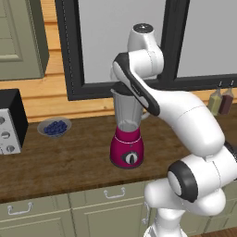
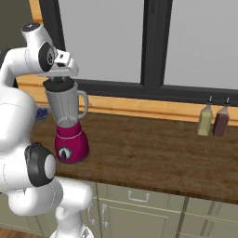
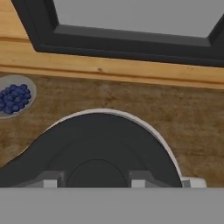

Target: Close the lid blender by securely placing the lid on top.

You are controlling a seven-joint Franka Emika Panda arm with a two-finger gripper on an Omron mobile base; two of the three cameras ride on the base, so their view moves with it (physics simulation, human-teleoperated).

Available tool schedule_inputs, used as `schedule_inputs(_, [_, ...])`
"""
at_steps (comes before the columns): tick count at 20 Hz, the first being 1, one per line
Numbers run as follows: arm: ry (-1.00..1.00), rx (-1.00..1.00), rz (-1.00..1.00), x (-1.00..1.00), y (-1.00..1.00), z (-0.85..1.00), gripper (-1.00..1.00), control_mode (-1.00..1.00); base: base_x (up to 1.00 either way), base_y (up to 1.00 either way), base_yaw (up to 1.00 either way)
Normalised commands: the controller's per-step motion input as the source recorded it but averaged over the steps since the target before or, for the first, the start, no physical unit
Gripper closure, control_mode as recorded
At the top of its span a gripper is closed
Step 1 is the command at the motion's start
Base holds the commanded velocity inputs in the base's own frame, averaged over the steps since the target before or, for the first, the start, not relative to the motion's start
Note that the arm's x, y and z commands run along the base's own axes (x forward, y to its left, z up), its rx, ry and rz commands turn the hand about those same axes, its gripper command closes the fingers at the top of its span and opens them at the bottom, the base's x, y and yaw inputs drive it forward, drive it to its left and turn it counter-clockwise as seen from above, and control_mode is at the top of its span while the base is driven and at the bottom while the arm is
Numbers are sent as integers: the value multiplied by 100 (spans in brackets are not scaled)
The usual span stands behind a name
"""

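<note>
The blender [image 1: 127, 149] has a magenta base and a clear grey jar [image 2: 65, 108], and stands on the wooden counter [image 2: 148, 153] below the window. The black round lid [image 3: 100, 140] lies over the jar's mouth, and the jar's pale rim [image 3: 154, 133] shows as an arc around it. From the side the lid [image 2: 58, 84] caps the top of the jar. My gripper [image 3: 95, 181] comes down from above, shut on the lid's raised centre knob with a fingertip on each side. I cannot tell whether the lid is pressed fully home.
A grey bowl of blueberries [image 1: 54, 127] sits left of the blender. The toaster oven [image 1: 9, 122] stands at the far left. Two bottles [image 2: 205, 121] [image 2: 221, 122] stand by the wall at the right. The dark window frame [image 1: 74, 69] runs close behind the jar.
</note>
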Motion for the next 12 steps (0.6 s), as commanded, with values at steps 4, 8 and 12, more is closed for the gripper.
schedule_inputs(4, [0,-4,-7,0,-32,-26,100,-100,0,0,0])
schedule_inputs(8, [0,-1,-6,0,-34,-27,100,-100,0,0,0])
schedule_inputs(12, [0,0,-5,0,-31,-25,100,-100,0,0,0])
